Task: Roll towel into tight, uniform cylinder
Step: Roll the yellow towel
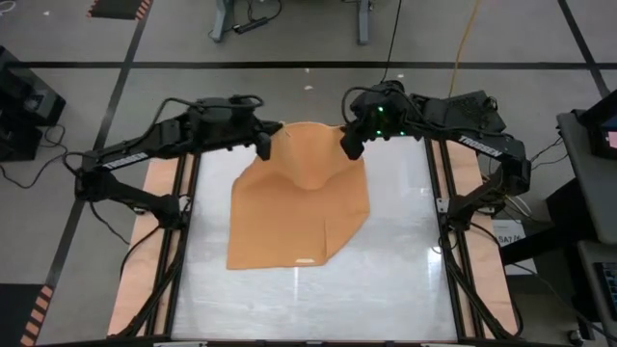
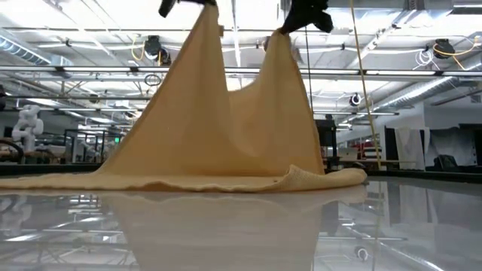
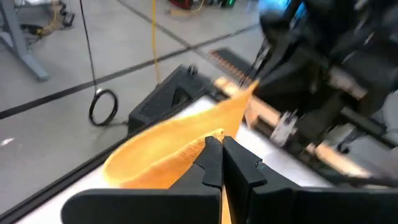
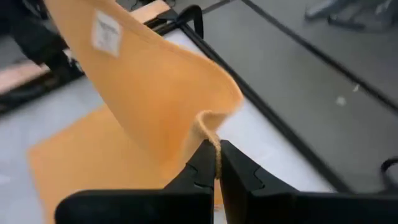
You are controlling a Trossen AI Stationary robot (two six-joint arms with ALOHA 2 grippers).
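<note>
Overhead, white lettering runs along my right arm (image 1: 487,146) and more along my left arm (image 1: 125,159), but I cannot read either. A small white tag (image 4: 106,32) is sewn to the towel (image 1: 304,198); whatever is printed on it is too faint to make out from my right wrist view. A second pale mark (image 1: 306,260) sits near the towel's front edge, its nature unclear.

My left gripper (image 1: 262,145) is clamped shut on one far corner of the orange-tan towel, and my right gripper (image 1: 350,143) is clamped shut on the other far corner. Both corners hang raised above the table (image 1: 405,280), with the cloth sagging in a dip between them. From table height the towel rises in two peaks, and its lower part lies flat on the glossy white surface, one front corner folded over on itself (image 2: 324,177).

In my left wrist view the fingers (image 3: 211,163) meet on a thin fold of cloth, and the other arm fills the far side as a dark blur. In my right wrist view the fingers (image 4: 202,167) pinch a rolled edge of the towel.

In the low view both grippers are cut off at the frame's upper edge, only dark shapes showing (image 2: 307,15). The hall behind is a jumble of rails and lamps, hard to sort out. No containers appear on the table.
</note>
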